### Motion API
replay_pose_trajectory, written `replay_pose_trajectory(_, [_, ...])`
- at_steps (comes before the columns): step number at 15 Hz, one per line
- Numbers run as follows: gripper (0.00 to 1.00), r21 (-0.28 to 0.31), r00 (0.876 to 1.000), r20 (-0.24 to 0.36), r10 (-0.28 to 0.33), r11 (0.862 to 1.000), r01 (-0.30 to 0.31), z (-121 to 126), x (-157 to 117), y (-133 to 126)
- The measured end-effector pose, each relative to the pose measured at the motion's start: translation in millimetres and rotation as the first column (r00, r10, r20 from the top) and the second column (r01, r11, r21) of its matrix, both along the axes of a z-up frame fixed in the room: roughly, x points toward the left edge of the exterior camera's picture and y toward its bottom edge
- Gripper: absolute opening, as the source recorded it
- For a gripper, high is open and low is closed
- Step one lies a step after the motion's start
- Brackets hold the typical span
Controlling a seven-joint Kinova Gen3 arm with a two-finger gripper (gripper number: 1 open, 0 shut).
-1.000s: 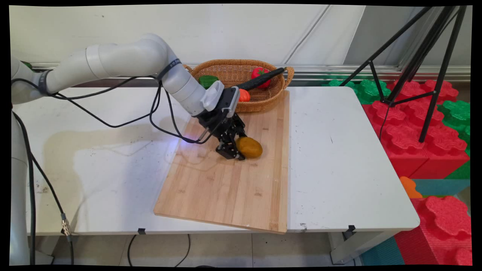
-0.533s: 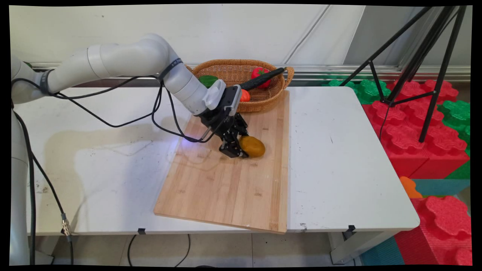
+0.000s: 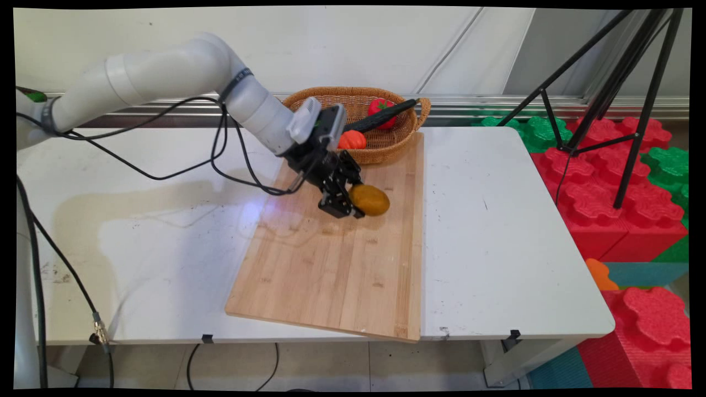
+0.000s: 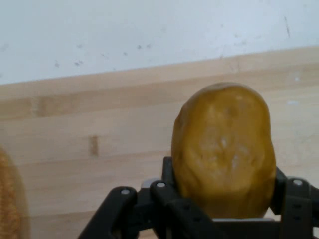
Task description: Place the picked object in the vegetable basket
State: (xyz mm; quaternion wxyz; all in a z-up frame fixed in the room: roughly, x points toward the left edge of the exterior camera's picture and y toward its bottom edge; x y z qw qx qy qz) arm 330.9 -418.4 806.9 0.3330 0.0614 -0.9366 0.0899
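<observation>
A brown potato [image 3: 370, 200] is clamped between the fingers of my black gripper [image 3: 353, 203], which is shut on it and holds it a little above the wooden cutting board [image 3: 331, 264]. In the hand view the potato [image 4: 224, 149] fills the middle, with the gripper [image 4: 222, 199] closed round its lower part and the board [image 4: 89, 134] behind it. Just beyond the gripper stands a wicker basket [image 3: 331, 102] at the board's far end.
The basket holds a red tomato [image 3: 381, 110], an orange vegetable [image 3: 352, 140] and a long dark cucumber. A black tripod [image 3: 618, 94] and red and green foam blocks [image 3: 606, 182] stand to the table's right. The white table [image 3: 496, 231] lies on both sides of the board.
The gripper has risen with the potato, lifting it off the board and carrying it slightly toward the basket. The arm's elbow has swung up and left.
</observation>
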Motion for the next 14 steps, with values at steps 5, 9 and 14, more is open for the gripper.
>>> replay_pose_trajectory(5, [0.0,0.001,0.997,-0.066,0.047,0.999,-0.047,31.7,22.9,7.1])
replay_pose_trajectory(9, [0.0,0.004,0.99,-0.11,0.086,0.996,-0.086,54.1,41.3,10.8])
replay_pose_trajectory(14, [0.0,-0.003,0.977,-0.153,0.151,0.988,-0.153,80.8,68.1,12.1])
